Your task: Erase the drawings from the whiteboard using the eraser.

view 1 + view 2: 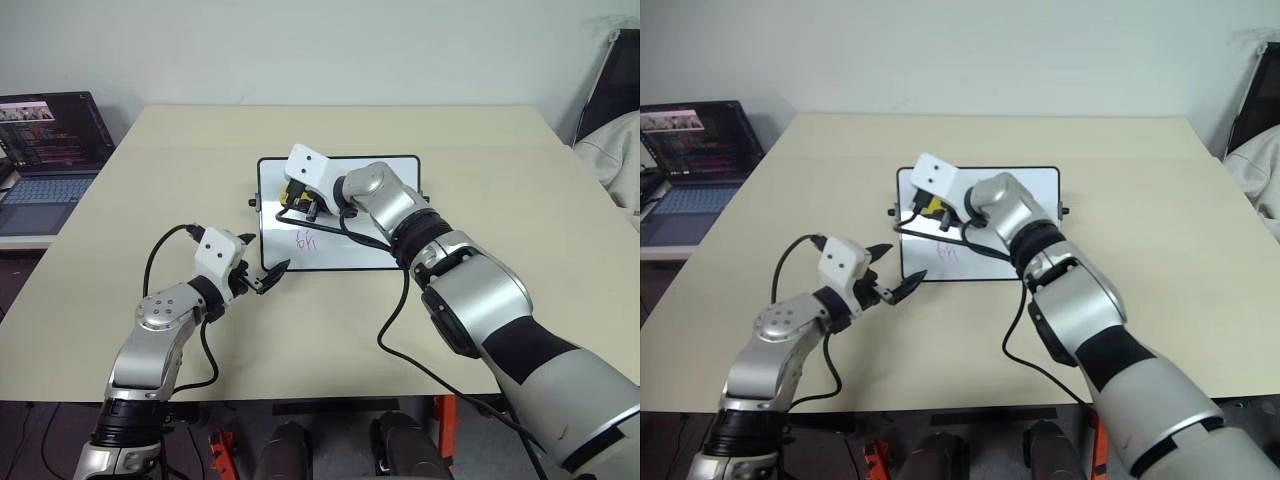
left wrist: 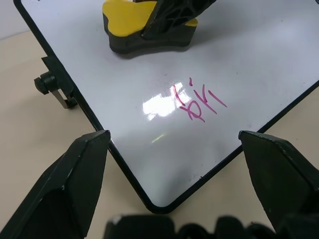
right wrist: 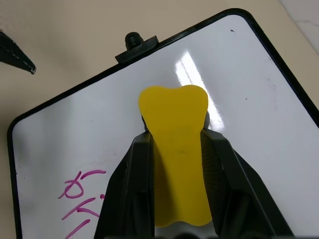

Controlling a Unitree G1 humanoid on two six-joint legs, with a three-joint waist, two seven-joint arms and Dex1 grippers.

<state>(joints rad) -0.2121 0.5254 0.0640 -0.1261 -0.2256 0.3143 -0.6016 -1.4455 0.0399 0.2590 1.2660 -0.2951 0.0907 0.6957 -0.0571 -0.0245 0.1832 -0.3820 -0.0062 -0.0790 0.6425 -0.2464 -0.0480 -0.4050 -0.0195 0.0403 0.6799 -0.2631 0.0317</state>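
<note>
The eraser is pinched between the right gripper's two black fingers, its dark underside on the whiteboard near the board's left short edge. Just toward the near edge from it sit the pink drawings. The board lies mid-table. The left gripper hovers at the near-left corner, fingers spread apart, holding nothing. A laptop stands far left

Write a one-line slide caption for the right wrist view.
Right gripper clamps the yellow eraser over the whiteboard, pink drawings remaining beside it.
</note>
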